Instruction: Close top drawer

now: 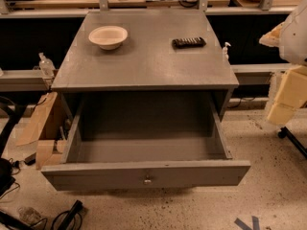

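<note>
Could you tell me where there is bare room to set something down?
The cabinet top is bare across its front half and between the bowl and the remote. The open top drawer holds nothing visible. The floor at left is crowded with cardboard and cables. The gripper is in view at the right edge.

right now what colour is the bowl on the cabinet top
Cream-white bowl, camera view; end effector at right edge.
</note>
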`<action>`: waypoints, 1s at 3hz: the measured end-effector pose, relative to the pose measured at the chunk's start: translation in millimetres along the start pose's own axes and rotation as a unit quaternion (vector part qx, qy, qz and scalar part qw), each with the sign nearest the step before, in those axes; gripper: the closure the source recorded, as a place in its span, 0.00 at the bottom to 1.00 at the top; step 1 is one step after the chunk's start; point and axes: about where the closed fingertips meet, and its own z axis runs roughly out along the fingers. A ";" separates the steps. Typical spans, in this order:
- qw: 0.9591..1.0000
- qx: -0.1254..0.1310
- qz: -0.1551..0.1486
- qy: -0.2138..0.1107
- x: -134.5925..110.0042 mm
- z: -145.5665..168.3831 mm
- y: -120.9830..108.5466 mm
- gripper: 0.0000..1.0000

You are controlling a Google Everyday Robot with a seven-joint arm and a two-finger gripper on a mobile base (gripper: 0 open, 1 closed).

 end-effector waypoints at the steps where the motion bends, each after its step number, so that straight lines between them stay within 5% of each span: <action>1: 1.000 0.001 0.000 -0.001 -0.8 -0.8 -0.2 0.00; 2: 0.999 -0.007 0.004 -0.032 7.5 22.0 15.9 0.02; 3: 0.997 -0.018 0.026 -0.066 30.7 62.5 37.9 0.26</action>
